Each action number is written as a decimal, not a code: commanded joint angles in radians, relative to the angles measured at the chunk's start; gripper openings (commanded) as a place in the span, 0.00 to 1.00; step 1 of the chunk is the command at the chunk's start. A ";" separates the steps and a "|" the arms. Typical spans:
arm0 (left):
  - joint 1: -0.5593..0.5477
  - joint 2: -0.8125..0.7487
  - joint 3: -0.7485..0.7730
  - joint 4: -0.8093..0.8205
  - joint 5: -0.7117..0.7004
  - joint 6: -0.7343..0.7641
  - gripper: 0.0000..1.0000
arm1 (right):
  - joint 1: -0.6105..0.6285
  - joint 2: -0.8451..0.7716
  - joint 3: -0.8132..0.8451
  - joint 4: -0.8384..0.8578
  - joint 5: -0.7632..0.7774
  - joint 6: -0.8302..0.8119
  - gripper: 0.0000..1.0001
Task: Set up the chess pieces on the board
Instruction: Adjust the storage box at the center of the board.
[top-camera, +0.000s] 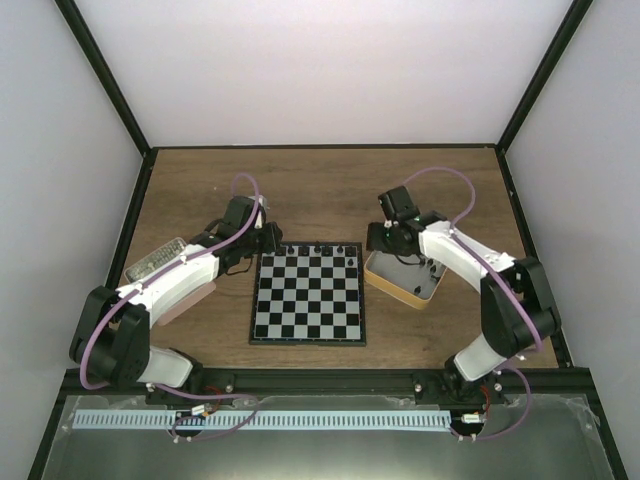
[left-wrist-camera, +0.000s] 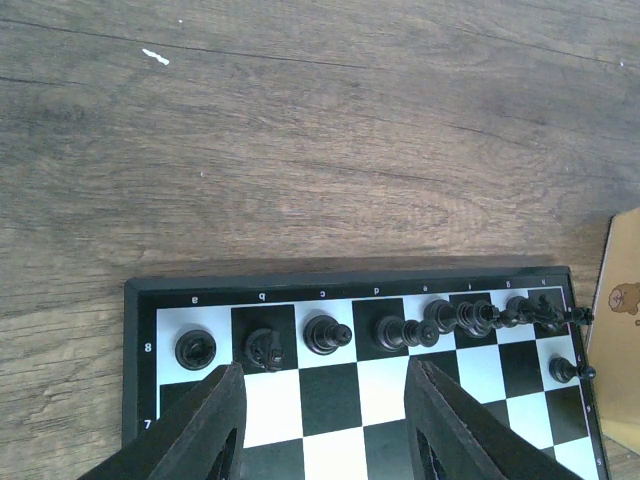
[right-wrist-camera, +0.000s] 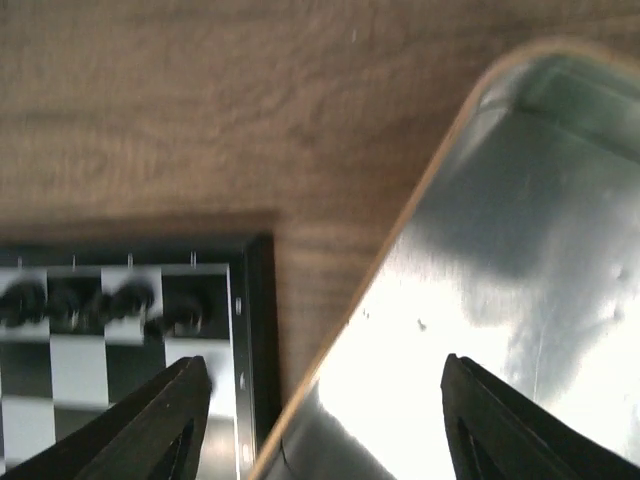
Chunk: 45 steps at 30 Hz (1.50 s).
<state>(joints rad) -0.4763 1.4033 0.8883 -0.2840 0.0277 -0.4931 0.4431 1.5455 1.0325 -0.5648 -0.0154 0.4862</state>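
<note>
Jaws spread and empty, the right gripper (right-wrist-camera: 322, 400) hangs over the tin (right-wrist-camera: 520, 250) beside the board (top-camera: 308, 300), its far rank lined with pieces (left-wrist-camera: 325, 335), while the left gripper (left-wrist-camera: 325, 400) hovers half-open above it; the next pick wants one piece pinched upright.

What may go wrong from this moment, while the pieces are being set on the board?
1. The left pincer hangs open just beside the filled row. Its fingers are near two chess pieces and might knock them over if it moves forward.
2. The right pincer is open above the tin rim and the corner of the board. Lowering there might strike the rim or shift the board.
</note>
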 joint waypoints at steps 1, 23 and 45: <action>0.005 -0.018 0.021 0.002 -0.003 0.008 0.46 | 0.006 0.094 0.083 0.054 0.139 0.166 0.66; 0.004 -0.008 0.013 0.010 0.007 0.008 0.46 | 0.010 0.141 0.014 0.133 -0.005 0.032 0.11; 0.005 -0.024 0.016 0.008 0.003 0.006 0.46 | -0.063 -0.113 -0.075 0.057 0.299 0.226 0.38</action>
<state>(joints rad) -0.4763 1.4033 0.8883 -0.2825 0.0315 -0.4931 0.4389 1.4918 0.9848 -0.4992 0.1307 0.6109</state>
